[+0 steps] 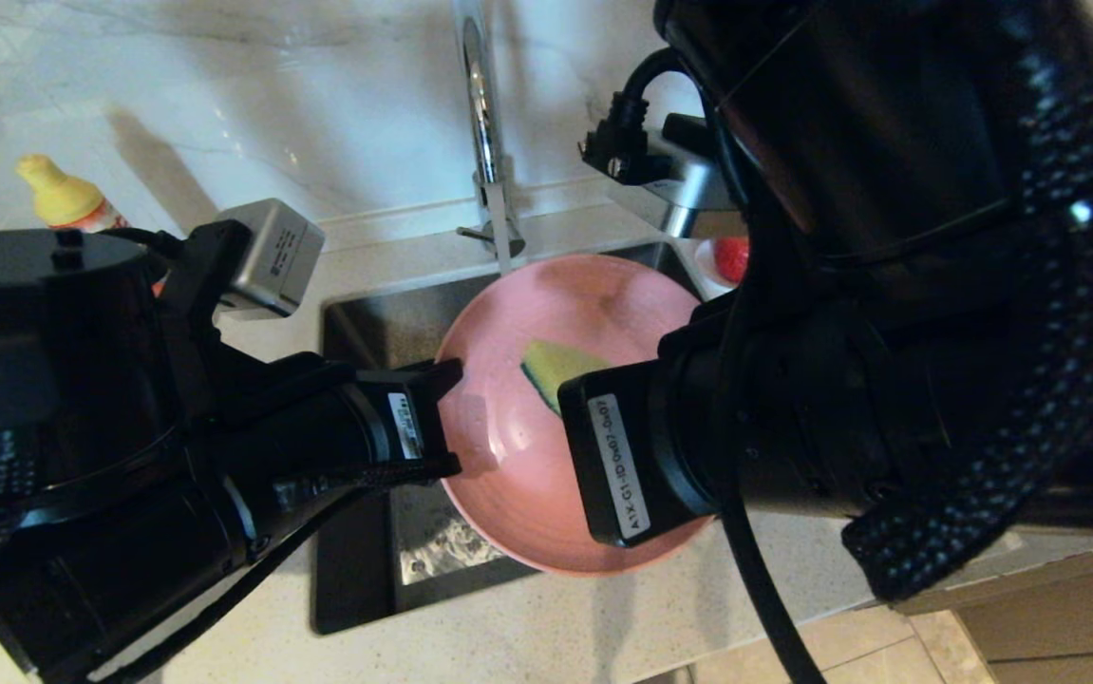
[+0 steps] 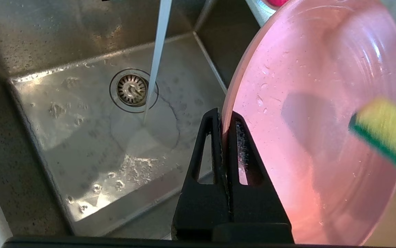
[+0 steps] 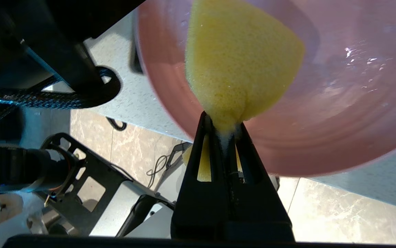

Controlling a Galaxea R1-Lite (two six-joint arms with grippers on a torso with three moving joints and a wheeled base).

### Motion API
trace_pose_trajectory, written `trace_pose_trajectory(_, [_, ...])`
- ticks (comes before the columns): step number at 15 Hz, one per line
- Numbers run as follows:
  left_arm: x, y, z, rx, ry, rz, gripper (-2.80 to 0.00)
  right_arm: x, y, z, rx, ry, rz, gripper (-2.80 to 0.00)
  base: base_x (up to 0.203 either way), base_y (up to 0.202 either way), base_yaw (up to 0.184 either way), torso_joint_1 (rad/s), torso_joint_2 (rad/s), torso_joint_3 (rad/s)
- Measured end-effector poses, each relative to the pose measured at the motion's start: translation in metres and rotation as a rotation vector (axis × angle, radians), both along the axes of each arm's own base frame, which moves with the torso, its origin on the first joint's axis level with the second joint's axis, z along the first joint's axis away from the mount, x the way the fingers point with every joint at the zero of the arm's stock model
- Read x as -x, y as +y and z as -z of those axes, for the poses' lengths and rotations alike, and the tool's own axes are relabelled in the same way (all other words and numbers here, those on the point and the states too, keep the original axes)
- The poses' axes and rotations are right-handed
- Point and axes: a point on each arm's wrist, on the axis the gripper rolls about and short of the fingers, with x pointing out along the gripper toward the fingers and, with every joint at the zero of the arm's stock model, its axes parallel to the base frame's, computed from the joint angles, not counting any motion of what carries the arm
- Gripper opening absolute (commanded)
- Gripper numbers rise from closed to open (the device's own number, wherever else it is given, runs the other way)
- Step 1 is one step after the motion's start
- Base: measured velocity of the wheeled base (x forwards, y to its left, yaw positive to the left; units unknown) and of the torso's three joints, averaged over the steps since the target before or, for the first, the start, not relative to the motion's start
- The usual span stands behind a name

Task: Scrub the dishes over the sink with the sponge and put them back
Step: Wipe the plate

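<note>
Marble wall and pale table (image 1: 603,627) frame the sink (image 2: 81,144), where water runs from the faucet (image 1: 484,123). Over the sink, the left end effector (image 2: 223,119) pinches the tilted plate (image 1: 518,446) by its rim. The right end effector (image 3: 222,124) squeezes the sponge (image 3: 239,62), which seems to press the plate's inner face. Good scrubbing means steady sweeps across that face, without levering the plate from the rim pinch.
</note>
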Motion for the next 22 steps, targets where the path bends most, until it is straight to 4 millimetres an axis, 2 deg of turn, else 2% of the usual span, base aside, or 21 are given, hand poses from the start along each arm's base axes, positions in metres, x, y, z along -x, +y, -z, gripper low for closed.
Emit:
trace_pose_trajectory(8, [0.003, 0.002, -0.006, 0.022, -0.018, 0.004, -2.8, -0.011, 0.019, 0.021, 0.03, 0.054, 0.028, -2.8, 0.0, 0.0, 0.0, 0.0, 0.0, 0.0])
trace_pose_trajectory(13, [0.009, 0.01, -0.007, 0.027, -0.025, 0.011, -2.8, -0.036, 0.016, 0.026, 0.011, 0.074, 0.102, -2.8, 0.0, 0.0, 0.0, 0.0, 0.0, 0.0])
trace_pose_trajectory(15, [0.011, 0.011, -0.004, 0.018, -0.021, 0.013, -2.8, -0.039, 0.014, 0.022, -0.01, 0.065, 0.111, -2.8, 0.0, 0.0, 0.0, 0.0, 0.0, 0.0])
trace_pose_trajectory(19, [0.005, 0.005, 0.002, 0.013, -0.03, 0.007, -2.8, -0.024, 0.004, 0.008, -0.059, 0.097, 0.021, -2.8, 0.0, 0.0, 0.0, 0.0, 0.0, 0.0])
trace_pose_trajectory(22, [0.002, 0.002, 0.001, 0.045, -0.056, 0.007, -2.8, -0.016, 0.0, 0.008, -0.039, 0.124, 0.0, -2.8, 0.0, 0.0, 0.0, 0.0, 0.0, 0.0])
